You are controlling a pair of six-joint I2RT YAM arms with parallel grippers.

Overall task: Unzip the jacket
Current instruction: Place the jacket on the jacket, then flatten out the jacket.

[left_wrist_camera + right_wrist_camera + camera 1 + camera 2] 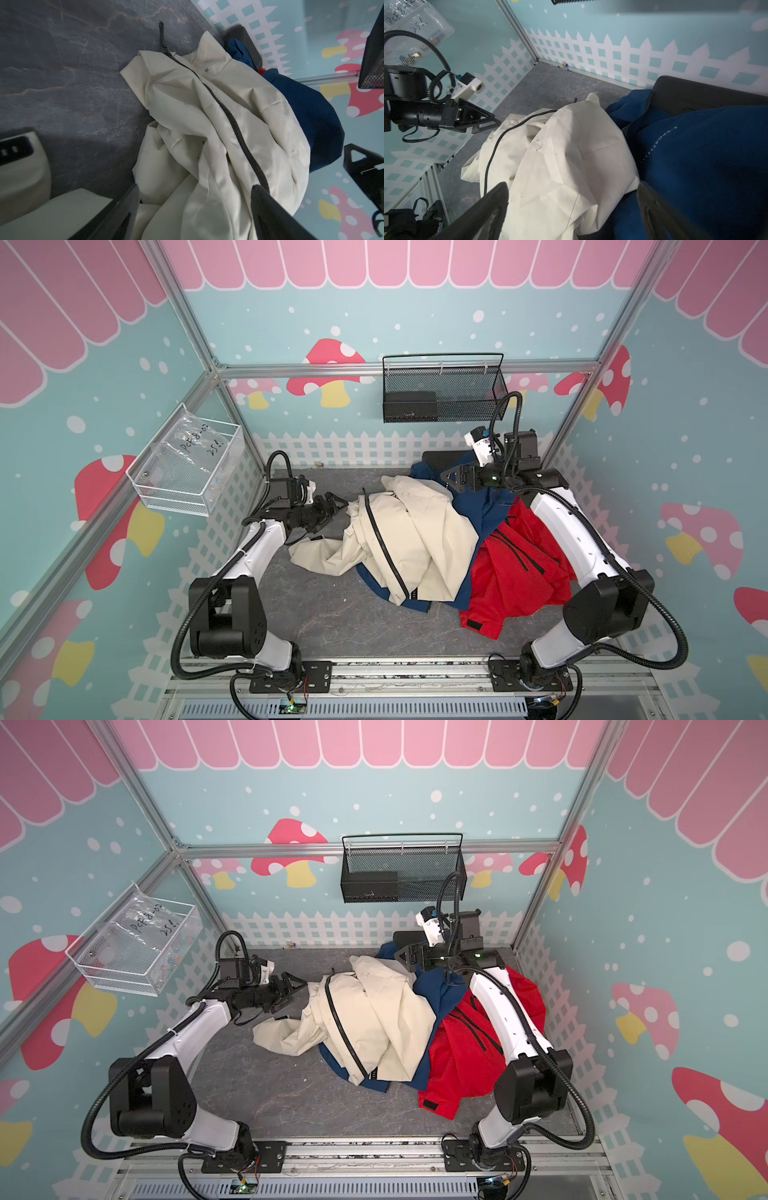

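The fingers [122,209] of the left gripper [195,186] stand wide apart with nothing clamped between them. Those of the right gripper [573,184] are spread just as wide and also hold nothing.

The cream jacket [407,531] lies crumpled in the middle of the table [332,614], on top of the pile of clothes. Its black zipper [380,539] runs as one dark line from the far end of the garment down to the near hem. The pull tab [161,31] sticks out past the fabric at the far end and lies on the grey stone-patterned surface.

In both top views the left gripper hovers well above the table, just beside the jacket's left edge. The right gripper hangs over the far side of the pile, where cream cloth meets the blue jacket [482,510].

The blue jacket lies underneath, showing at the far right and at the near hem. A red jacket [515,572] spreads to the right, partly under the right arm.

On the back wall hangs a black mesh basket [444,393]. On the left wall, a white wire basket [187,472] holds a plastic bag [195,448].
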